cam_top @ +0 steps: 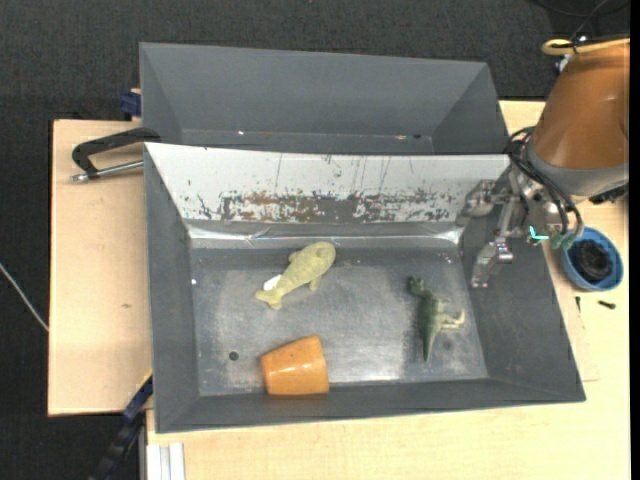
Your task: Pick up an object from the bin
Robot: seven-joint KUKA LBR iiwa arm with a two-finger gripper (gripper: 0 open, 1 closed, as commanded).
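Camera view. Orange cup [295,367], on its side: well left of my gripper [487,258], at the bin's front. Green lizard toy [428,318]: nearest my gripper, just front-left of it, long axis front-to-back, thin end frontward. Gripper: nothing held, open or closed I cannot tell. Step: approach, I judge. Next: lower over the lizard, grip set across its length.

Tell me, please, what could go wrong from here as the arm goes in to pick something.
The gripper hangs close over the sloping right wall of the grey metal bin; a straight descent might strike it. The nearest thing, a thin dark green toy lizard, lies flat on the floor; a grasp could slip off it. The orange cup on its side might roll if nudged.
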